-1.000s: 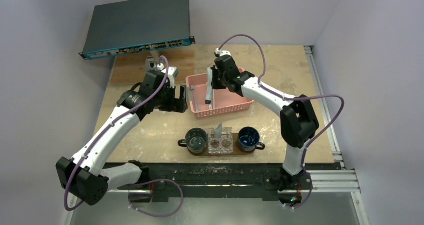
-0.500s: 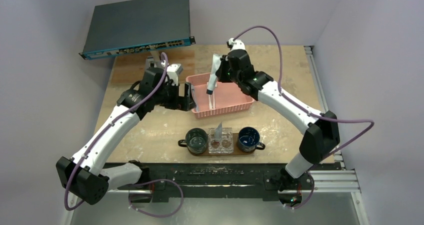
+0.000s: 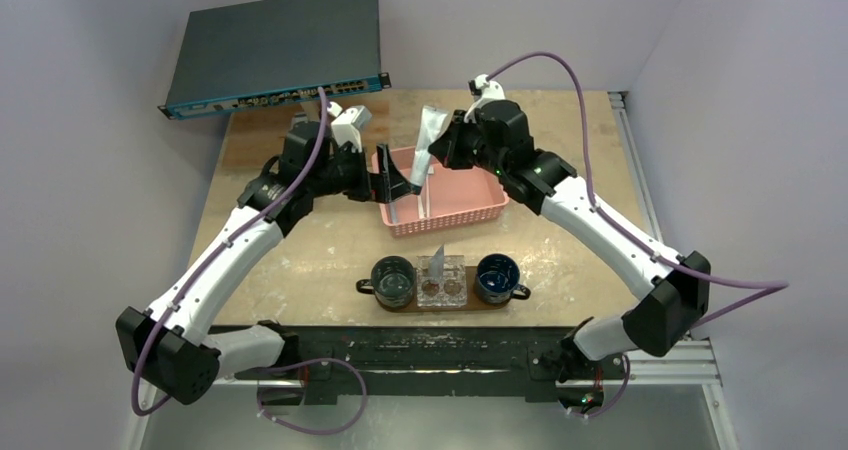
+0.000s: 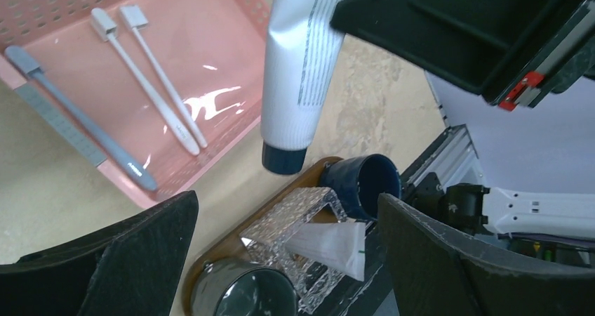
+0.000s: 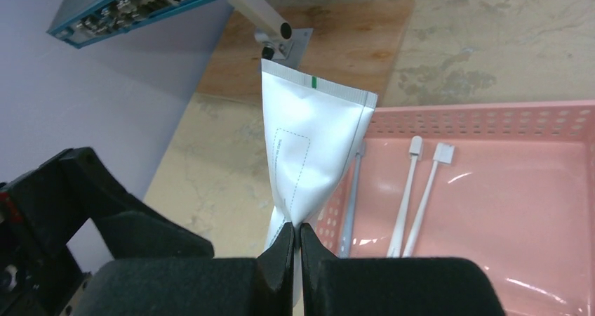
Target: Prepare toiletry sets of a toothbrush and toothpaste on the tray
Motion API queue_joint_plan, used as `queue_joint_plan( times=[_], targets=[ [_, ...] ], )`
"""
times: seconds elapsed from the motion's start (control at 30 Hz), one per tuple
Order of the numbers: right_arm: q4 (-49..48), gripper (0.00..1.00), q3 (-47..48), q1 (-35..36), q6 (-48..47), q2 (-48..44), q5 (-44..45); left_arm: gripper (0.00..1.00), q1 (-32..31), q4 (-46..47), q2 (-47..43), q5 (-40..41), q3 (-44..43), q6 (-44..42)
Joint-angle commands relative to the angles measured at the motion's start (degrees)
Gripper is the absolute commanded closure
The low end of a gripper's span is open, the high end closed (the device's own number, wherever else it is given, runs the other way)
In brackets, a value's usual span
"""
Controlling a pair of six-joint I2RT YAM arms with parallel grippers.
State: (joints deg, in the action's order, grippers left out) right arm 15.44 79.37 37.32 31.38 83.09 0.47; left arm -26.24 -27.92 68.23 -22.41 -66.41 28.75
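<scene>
My right gripper (image 5: 295, 232) is shut on a white toothpaste tube (image 5: 312, 147), pinching it near the middle. The tube (image 3: 428, 140) hangs above the left end of the pink basket (image 3: 470, 208), its dark cap (image 4: 284, 158) pointing down. My left gripper (image 3: 392, 175) stands wide open with nothing between its fingers, at the basket's left wall just beside the tube. Two white toothbrushes (image 4: 151, 91) and a grey one (image 4: 77, 123) lie in the basket. Near the front, the brown tray (image 3: 445, 310) carries a clear holder (image 3: 441, 280) with a second tube (image 4: 333, 246) leaning in it.
A dark mug (image 3: 393, 278) and a blue mug (image 3: 497, 277) stand on the tray either side of the holder. A network switch (image 3: 275, 50) sits raised at the back left. A metal rail runs along the table's near and right edges.
My right gripper has lifted the tube out of the basket, up and towards the back. The left gripper has moved towards the basket's left end and opened a little wider.
</scene>
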Motion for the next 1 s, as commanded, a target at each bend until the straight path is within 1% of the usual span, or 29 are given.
queue_joint_plan(
  times=[0.0,0.13,0.33,0.47,0.6,0.73,0.87,0.9,0.97],
  targets=[
    [-2.68,1.0,-0.4,-0.14,2.45,-3.78,-5.37,0.01,0.38,8.77,0.68,-5.21,0.12,2.78],
    [-2.97,1.0,-0.76,0.06,3.6,-5.25,-8.64,0.02,0.25,10.59,1.67,-7.23,0.6,3.36],
    [-3.13,1.0,-0.63,0.77,5.04,-7.15,-9.87,0.04,-0.65,13.39,2.42,-9.22,1.76,4.24],
    [-3.31,1.0,-0.54,1.41,5.91,-7.57,-10.37,0.1,-2.03,13.95,2.8,-9.53,1.65,4.22],
    [-3.0,1.0,-0.54,1.94,6.15,-8.1,-9.85,0.25,-2.96,14.19,2.43,-9.93,1.76,4.19],
    [-2.87,1.0,-1.13,2.16,6.4,-8.76,-8.71,0.5,-3.67,14.65,1.9,-10.54,2.06,4.23],
    [-2.68,1.0,-1.25,2.45,6.77,-9.2,-8.41,0.68,-3.96,14.82,1.03,-11.22,2.65,4.41],
    [-2.46,1.0,-1.32,2.49,6.72,-9.25,-8.24,0.75,-3.99,14.83,0.69,-11.45,2.93,4.38],
    [-2.13,1.0,-1.47,2.53,6.69,-9.54,-7.96,1.0,-4.05,14.68,-0.08,-11.66,3.35,4.45]
  ],
)
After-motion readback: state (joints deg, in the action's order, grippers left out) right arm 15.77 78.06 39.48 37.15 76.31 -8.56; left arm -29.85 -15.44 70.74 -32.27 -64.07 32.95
